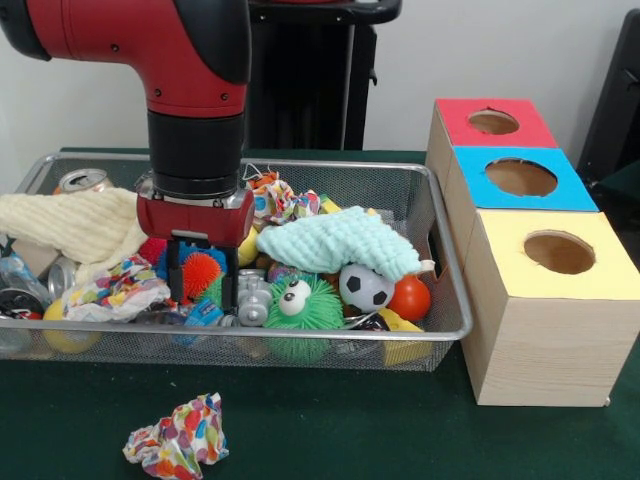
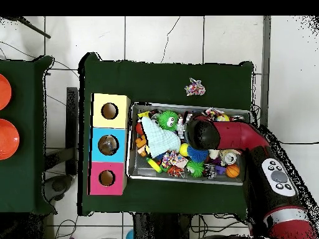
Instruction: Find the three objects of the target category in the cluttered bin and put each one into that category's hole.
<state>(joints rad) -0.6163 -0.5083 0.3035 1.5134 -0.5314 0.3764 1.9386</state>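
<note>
The wire mesh bin is full of clutter; it also shows in the overhead view. My gripper reaches down into its left-middle part, open, with its black fingers standing either side of an orange spiky ball. A crushed clear bottle with blue marks lies at the bin's left end, partly under a cream cloth. Other bottles are hidden in the clutter. The red-topped box's hole is at the far right, beyond the bin, and shows in the overhead view. In the overhead view the arm covers the gripper.
The blue-topped hole and yellow-topped hole stand in line with the red one. A mint cloth, a green spiky ball with eyes, a small football and cans fill the bin. Crumpled colourful paper lies in front.
</note>
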